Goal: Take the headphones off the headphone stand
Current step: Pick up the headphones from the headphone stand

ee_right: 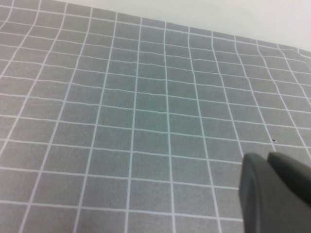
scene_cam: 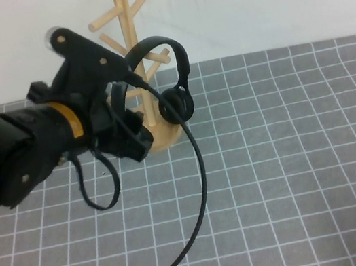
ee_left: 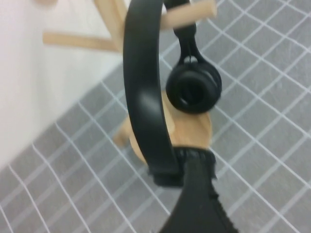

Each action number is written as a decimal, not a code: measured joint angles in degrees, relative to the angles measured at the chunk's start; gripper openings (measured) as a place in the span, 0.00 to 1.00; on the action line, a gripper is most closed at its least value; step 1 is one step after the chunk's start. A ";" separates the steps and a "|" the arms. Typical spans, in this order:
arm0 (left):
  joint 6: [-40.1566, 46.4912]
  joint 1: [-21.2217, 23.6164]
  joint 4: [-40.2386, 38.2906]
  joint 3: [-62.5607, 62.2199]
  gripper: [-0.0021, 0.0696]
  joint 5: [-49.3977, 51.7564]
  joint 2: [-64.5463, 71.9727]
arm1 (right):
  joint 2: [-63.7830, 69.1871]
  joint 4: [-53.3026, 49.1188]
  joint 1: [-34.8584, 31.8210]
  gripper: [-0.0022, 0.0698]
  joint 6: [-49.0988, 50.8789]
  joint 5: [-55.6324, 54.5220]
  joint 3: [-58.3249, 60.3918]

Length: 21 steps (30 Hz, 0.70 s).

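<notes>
Headphones (scene_cam: 176,85) hang on the headphone stand (scene_cam: 140,57), the thin black headband arched over 1 of the angled pegs beside the upright pole, with 1 round ear cup hanging on the right side of the pole above the round disc base. The stand sits toward the far edge of the table (scene_cam: 296,174), which is covered in a grey mat with a white grid, in front of a pale wall. The left gripper (scene_cam: 128,124) is at the left side of the stand, level with the lower pegs, right against the left half of the headphones; the bulk of the left arm fills the left of the high view. In the left wrist view the headband (ee_left: 146,92) runs as a broad black band straight up from the gripper's dark tip (ee_left: 194,194), and the far ear cup (ee_left: 194,90) hangs below a wooden peg, with the disc base behind it. Whether the left gripper is clamped on the headband or merely beside it cannot be told from these views. A long black cable (scene_cam: 199,191) loops from the left arm down across the table toward the near edge. The right gripper (ee_right: 272,194) appears only in the right wrist view, as a dark tip over bare grid mat, well apart from the stand; it is shut, with nothing in it.
</notes>
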 joint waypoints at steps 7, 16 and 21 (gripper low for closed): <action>-0.28 0.00 5.35 0.00 0.68 -7.76 4.45 | 0.00 0.00 0.00 0.02 0.00 0.00 0.00; -2.25 3.65 6.04 0.00 0.68 -14.31 7.52 | 0.00 0.00 0.00 0.02 0.00 0.00 0.00; -2.59 5.51 6.25 0.00 0.68 -18.91 8.80 | 0.00 0.00 0.00 0.02 0.00 0.00 0.00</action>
